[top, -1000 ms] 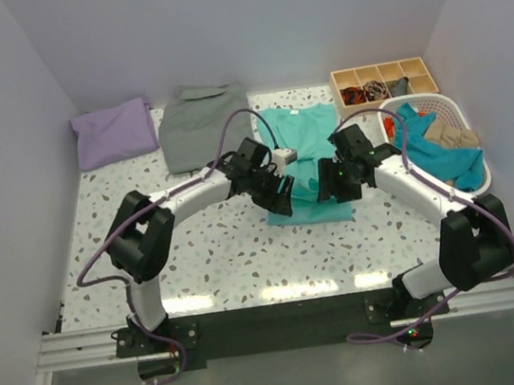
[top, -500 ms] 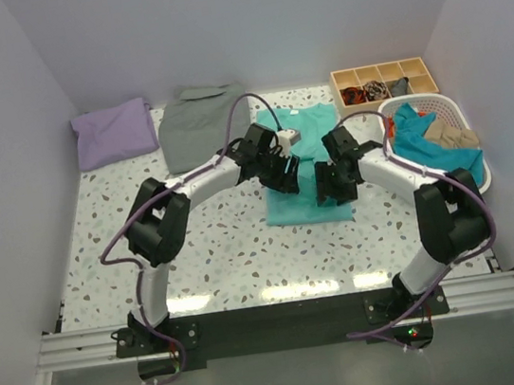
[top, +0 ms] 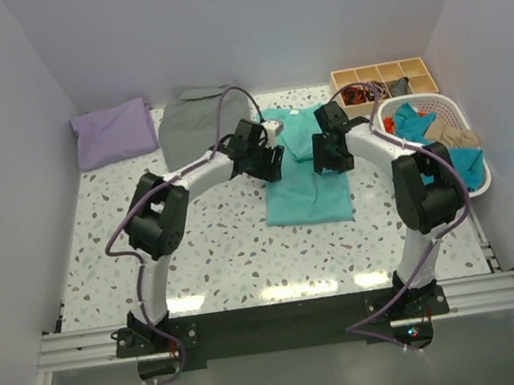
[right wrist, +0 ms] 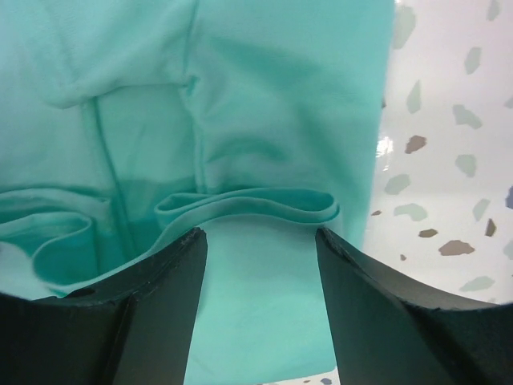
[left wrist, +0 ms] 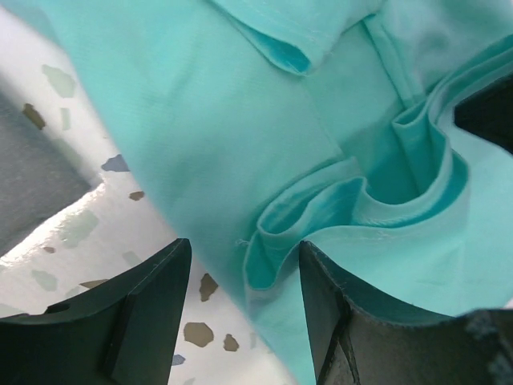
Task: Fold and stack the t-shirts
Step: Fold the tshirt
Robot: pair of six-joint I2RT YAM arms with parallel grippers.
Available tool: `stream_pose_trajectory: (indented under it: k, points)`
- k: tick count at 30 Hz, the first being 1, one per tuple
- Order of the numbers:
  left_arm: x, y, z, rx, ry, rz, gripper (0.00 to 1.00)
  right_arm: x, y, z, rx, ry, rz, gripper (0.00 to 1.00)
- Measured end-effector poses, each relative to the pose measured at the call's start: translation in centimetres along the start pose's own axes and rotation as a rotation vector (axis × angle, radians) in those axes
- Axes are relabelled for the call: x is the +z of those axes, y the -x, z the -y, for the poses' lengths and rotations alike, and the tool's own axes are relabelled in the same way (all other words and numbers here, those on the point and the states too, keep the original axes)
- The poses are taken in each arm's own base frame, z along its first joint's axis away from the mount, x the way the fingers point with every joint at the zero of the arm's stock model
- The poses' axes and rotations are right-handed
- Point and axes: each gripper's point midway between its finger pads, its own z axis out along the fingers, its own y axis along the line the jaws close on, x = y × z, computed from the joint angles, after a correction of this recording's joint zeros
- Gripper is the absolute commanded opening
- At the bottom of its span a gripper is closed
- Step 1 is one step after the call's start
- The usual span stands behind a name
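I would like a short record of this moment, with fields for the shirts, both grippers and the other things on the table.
turquoise shirt: partly folded, middle of the table
lavender shirt: folded, far left corner
left gripper: open, over a raised fold at the turquoise shirt's left edge
right gripper: open, over a fold near its right edge
grey garment: far side, between the shirts
basket: right side, holds clothes
wooden tray: behind the basket

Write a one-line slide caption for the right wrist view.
Close-up: right gripper, open, over a rippled fold of the turquoise t-shirt, speckled table alongside.
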Motion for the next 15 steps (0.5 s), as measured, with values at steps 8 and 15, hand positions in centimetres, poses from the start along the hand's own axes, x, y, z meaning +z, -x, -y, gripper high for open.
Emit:
stream_pose_trajectory:
  k: [8,15]
  points:
    - [-2.5,-0.4,-1.5,0.011,0.102,0.040,0.64,-3.5,1.1,1.5,-0.008,0.004,0.089,0.62]
    - [-8.7,6.3,2.2,0.051,-0.007,0.267,0.62,-6.8,2.2,0.0,-0.012,0.114,0.156,0.61]
